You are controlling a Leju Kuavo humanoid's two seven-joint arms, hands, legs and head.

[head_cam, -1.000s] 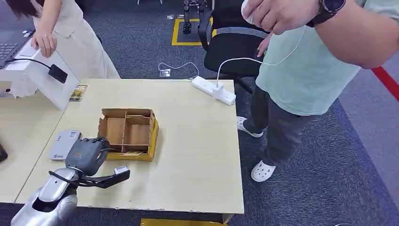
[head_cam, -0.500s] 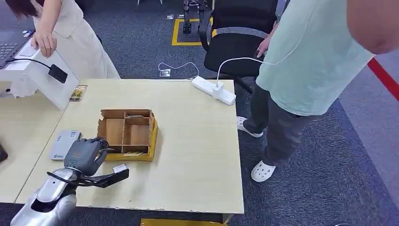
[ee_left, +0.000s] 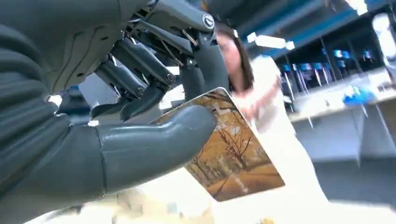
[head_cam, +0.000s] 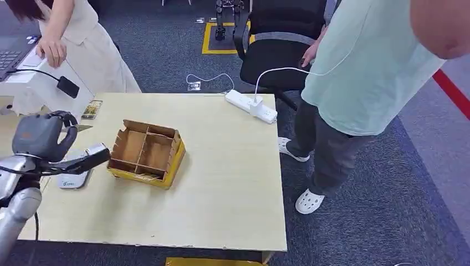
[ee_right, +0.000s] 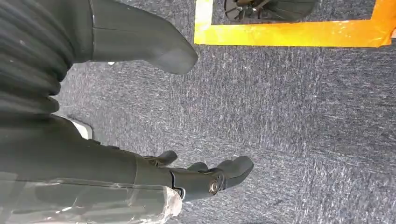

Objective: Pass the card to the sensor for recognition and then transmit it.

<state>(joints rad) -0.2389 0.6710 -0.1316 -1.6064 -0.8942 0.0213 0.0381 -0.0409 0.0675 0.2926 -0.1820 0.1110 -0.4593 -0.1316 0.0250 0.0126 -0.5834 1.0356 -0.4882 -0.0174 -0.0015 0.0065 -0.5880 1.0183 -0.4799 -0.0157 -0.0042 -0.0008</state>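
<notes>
Passing the card on to the person at the left is the step you are in. Starting at the left of the head view, your left robot hand (head_cam: 40, 136) hangs raised over the left edge of the pale wooden bench (head_cam: 221, 183), and the left wrist view shows it grasping the glossy card printed with an autumn-tree scene (ee_left: 231, 149), pinched between the thick grey thumb and the dark fingers (ee_left: 140, 70). Just beyond and below that robot hand lies the flat grey-and-white card reader (head_cam: 72, 178) on the bench, which I judge to be the sensor. To its right sits the open brown cardboard box with dividers (head_cam: 146, 154), and farther right a white power strip (head_cam: 250, 105) near the far edge. Your right robot hand (ee_right: 205, 179) hangs over the dark carpet, released and holding nothing. Next, I judge, you need to carry the card left, away from the reader, to hand it to the person, keeping the pinch firm so it does not slip.
</notes>
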